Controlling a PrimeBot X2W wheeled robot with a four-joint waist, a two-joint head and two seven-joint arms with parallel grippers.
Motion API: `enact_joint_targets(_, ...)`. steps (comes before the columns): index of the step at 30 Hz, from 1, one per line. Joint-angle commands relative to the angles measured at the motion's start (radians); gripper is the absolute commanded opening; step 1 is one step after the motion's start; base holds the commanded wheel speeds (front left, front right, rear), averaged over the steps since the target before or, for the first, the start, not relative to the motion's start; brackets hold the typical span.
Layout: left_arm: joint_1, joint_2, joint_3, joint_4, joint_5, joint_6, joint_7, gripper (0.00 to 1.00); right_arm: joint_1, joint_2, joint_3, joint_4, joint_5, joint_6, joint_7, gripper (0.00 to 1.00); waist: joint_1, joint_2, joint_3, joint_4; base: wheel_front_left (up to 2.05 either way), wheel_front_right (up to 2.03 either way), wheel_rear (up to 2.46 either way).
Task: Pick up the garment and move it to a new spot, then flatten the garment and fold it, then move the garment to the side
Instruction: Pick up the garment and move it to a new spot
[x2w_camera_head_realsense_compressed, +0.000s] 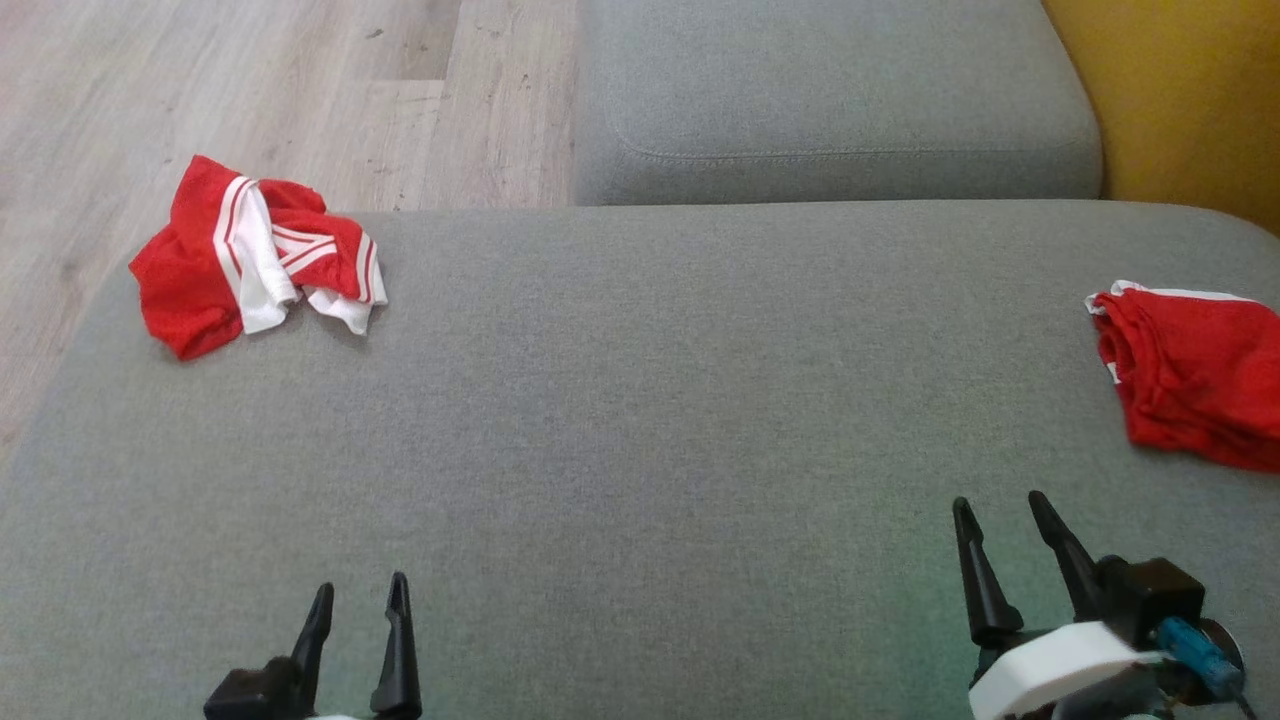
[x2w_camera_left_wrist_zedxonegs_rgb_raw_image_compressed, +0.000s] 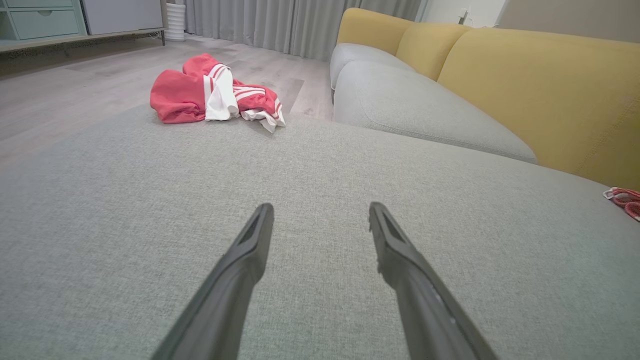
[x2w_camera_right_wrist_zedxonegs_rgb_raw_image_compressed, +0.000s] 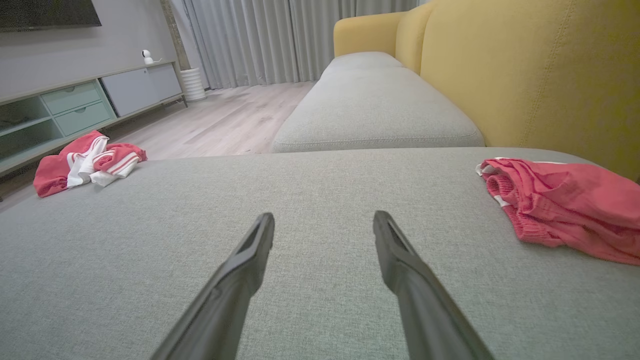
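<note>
Left gripper (x2w_camera_head_realsense_compressed: 362, 585) and right gripper (x2w_camera_head_realsense_compressed: 999, 500) fingers spread, empty; bare cushion (x2w_camera_head_realsense_compressed: 640, 400) ahead; crumpled garment (x2w_camera_head_realsense_compressed: 255, 255) at its edge, far beyond left fingers.

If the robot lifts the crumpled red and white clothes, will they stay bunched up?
Probably not. The garment lies in soft, loose folds, so it would likely droop and unfurl from the pinch. It looks thin, so it is probably light. Pushed across the woven cushion, it would likely bunch up rather than slide.
</note>
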Motion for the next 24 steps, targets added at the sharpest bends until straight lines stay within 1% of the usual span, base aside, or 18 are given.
enact_joint_targets(1, -0.032, 0.014, 0.036, -0.031, 0.0, 0.002, -0.012, 1.0, -0.027, -0.006, 0.027, -0.039, 0.004, 0.007, -0.002, 1.0, 0.0, 0.0, 0.001, 0.0, 0.0, 0.0, 0.0)
enact_joint_targets(8, -0.038, 0.017, 0.032, -0.038, 0.001, 0.004, -0.011, 1.0, -0.02, -0.006, 0.034, -0.037, 0.009, 0.007, 0.006, 1.0, 0.0, 0.0, 0.005, 0.011, 0.0, 0.0, 0.0)
enact_joint_targets(10, -0.046, 0.017, 0.032, -0.041, 0.003, 0.005, -0.011, 1.0, -0.016, -0.006, 0.038, -0.039, 0.008, 0.007, 0.007, 1.0, 0.0, 0.0, 0.005, 0.029, 0.0, 0.0, 0.0)
enact_joint_targets(12, -0.059, 0.018, 0.03, -0.042, 0.008, 0.004, -0.009, 1.0, -0.011, -0.006, 0.04, -0.041, 0.005, 0.007, 0.009, 1.0, 0.0, 0.0, 0.007, 0.063, 0.0, 0.0, 0.0)
enact_joint_targets(13, -0.068, 0.019, 0.028, -0.043, 0.01, 0.003, -0.008, 1.0, -0.007, -0.006, 0.037, -0.043, 0.006, 0.007, 0.008, 1.0, 0.0, 0.0, 0.009, 0.088, 0.0, 0.0, 0.0)
enact_joint_targets(14, -0.079, 0.021, 0.027, -0.047, 0.016, 0.006, -0.006, 1.0, -0.003, -0.006, 0.037, -0.045, 0.01, 0.007, 0.007, 1.0, 0.0, 0.0, 0.011, 0.141, 0.0, 0.0, 0.0)
enact_joint_targets(21, -0.071, 0.056, 0.053, -0.066, 0.015, 0.023, -0.004, 1.0, -0.009, -0.006, 0.042, -0.042, 0.024, 0.007, -0.001, 1.0, 0.0, 0.0, 0.011, 0.34, 0.0, 0.0, 0.0)
enact_joint_targets(24, -0.06, 0.069, 0.065, -0.078, 0.012, 0.03, -0.003, 1.0, -0.016, -0.006, 0.05, -0.038, 0.025, 0.007, -0.004, 1.0, 0.0, 0.0, 0.01, 0.412, 0.0, 0.0, 0.0)
